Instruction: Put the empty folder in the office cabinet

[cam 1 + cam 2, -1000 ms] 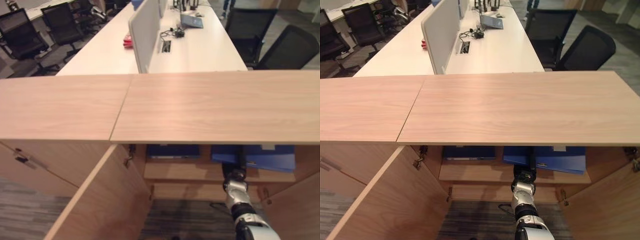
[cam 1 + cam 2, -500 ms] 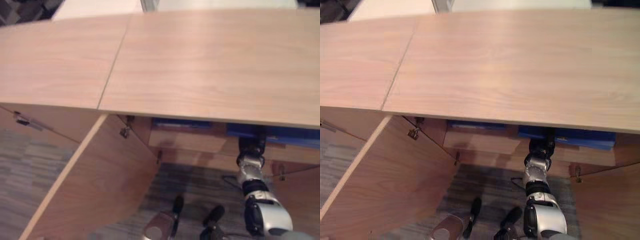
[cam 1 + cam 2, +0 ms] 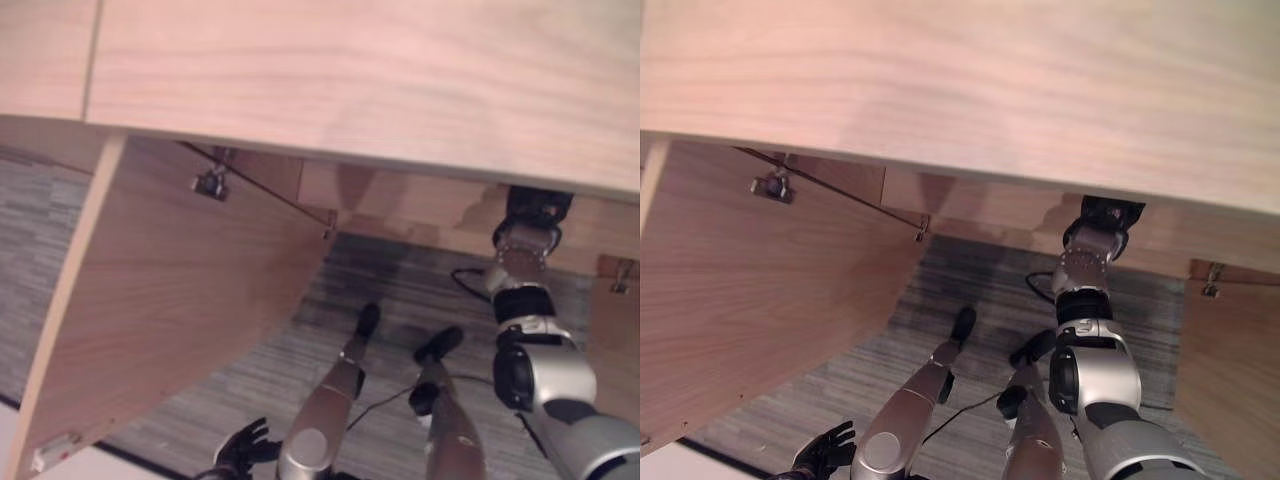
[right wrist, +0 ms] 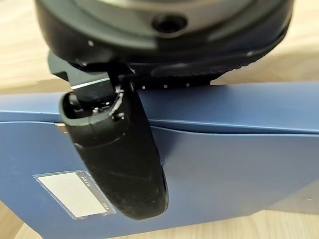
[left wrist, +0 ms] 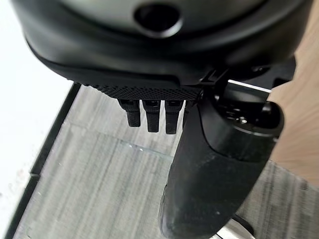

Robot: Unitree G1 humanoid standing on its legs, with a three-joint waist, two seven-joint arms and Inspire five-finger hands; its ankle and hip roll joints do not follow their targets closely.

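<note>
Office: wood cabinet (image 3: 400, 80) w/ open door (image 3: 170, 300), grey carpet tiles (image 3: 390, 330), blue folder (image 4: 224, 164).

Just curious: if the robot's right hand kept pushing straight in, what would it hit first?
Probably the inside of the cabinet, with the blue folder it holds. What is behind the folder cannot be seen.

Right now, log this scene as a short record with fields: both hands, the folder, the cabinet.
right hand: inside the cabinet under its top, thumb laid over the blue folder; fingers hidden
blue folder: held in the right hand, between thumb and fingers, white label on its face
left hand: hangs low over the grey carpet, fingers relaxed, holding nothing
cabinet door: swung open on the left
cabinet top: light wood
</note>
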